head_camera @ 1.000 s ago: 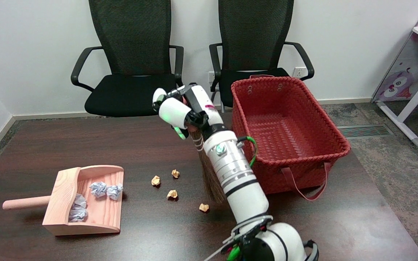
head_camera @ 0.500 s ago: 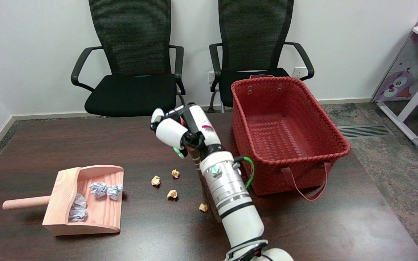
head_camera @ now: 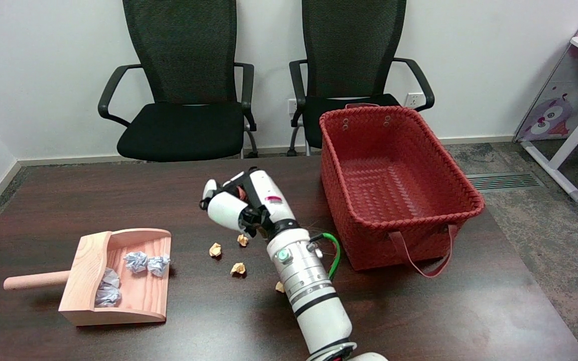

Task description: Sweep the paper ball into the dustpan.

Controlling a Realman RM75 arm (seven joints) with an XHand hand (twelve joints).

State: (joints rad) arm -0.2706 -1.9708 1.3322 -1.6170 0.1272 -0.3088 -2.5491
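Dark wooden table (head_camera: 118,200): the right hand (head_camera: 241,205), clenched around a hidden broom handle, has come down and forward. Tan paper balls (head_camera: 238,268) lie well apart from the pink wooden dustpan (head_camera: 138,306); sweeping seems ready to begin.

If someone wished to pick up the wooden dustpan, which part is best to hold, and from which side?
Probably the round handle. It sticks out from the closed back wall of the dustpan toward the picture's left, lying about level and bare, so fingers could wrap around it. Coming from the left or from above keeps clear of the open mouth, which faces right, and of the paper balls inside.
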